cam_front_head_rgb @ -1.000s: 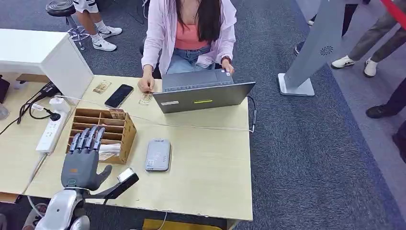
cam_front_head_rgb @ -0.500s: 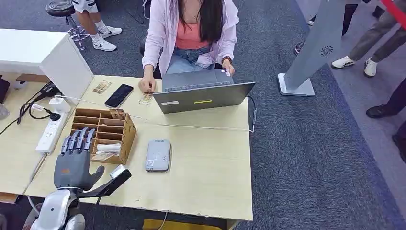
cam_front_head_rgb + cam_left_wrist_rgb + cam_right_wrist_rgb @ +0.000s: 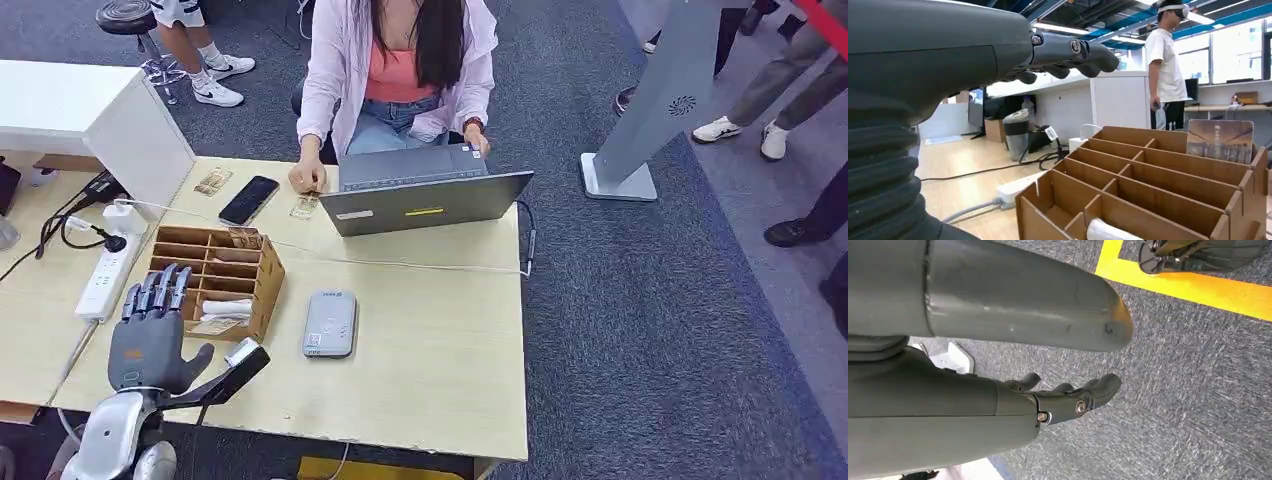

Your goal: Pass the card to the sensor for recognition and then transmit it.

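Note:
My left hand (image 3: pixel 150 338) hovers open over the near left of the table, fingers spread and pointing at the wooden card holder (image 3: pixel 216 276) just beyond them. The left wrist view has the same hand (image 3: pixel 948 60) above the holder's slots (image 3: pixel 1158 185), holding nothing. One printed card (image 3: pixel 243 238) stands in the holder's far slot (image 3: pixel 1219 141), and something white (image 3: pixel 228 308) lies in the near slot. The grey card sensor (image 3: pixel 330 323) lies flat to the right of the holder. My right hand (image 3: pixel 1068 402) hangs over the carpet, fingers loosely extended and empty.
A person sits at the far side behind an open laptop (image 3: pixel 425 198). A phone (image 3: pixel 249 200), two loose cards (image 3: pixel 212 181) and a thin cable lie near them. A power strip (image 3: pixel 105 275) and a white box (image 3: pixel 100 115) stand at the left.
My left hand has moved a little left. Nothing on the table has moved.

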You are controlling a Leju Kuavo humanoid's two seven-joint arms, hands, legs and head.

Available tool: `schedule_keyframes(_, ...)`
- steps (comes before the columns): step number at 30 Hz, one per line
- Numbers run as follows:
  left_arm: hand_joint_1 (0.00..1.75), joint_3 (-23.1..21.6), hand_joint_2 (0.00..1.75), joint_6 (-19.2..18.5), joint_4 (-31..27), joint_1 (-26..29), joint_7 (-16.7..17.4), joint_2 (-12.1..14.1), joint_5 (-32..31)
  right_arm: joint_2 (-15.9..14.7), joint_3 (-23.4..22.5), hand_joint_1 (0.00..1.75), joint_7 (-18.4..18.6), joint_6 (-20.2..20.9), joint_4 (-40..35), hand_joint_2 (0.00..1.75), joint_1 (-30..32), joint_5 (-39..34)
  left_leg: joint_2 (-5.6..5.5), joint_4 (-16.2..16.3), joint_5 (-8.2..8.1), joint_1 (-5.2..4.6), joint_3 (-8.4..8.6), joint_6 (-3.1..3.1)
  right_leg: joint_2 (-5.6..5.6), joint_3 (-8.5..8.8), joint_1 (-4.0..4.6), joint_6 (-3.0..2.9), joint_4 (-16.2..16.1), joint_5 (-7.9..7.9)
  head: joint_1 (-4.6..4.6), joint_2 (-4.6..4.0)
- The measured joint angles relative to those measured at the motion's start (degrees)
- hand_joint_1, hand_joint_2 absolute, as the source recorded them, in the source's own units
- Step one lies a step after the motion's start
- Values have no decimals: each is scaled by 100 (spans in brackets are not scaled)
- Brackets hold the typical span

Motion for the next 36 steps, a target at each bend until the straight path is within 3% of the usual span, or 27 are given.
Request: schedule_keyframes(36,0,383,175,-13,745,-368,-15,-162,-105,0,120,0,11,39,0,0,-5,107,0,0,0,0,0,0,1,0,0,0,0,0,0,0)
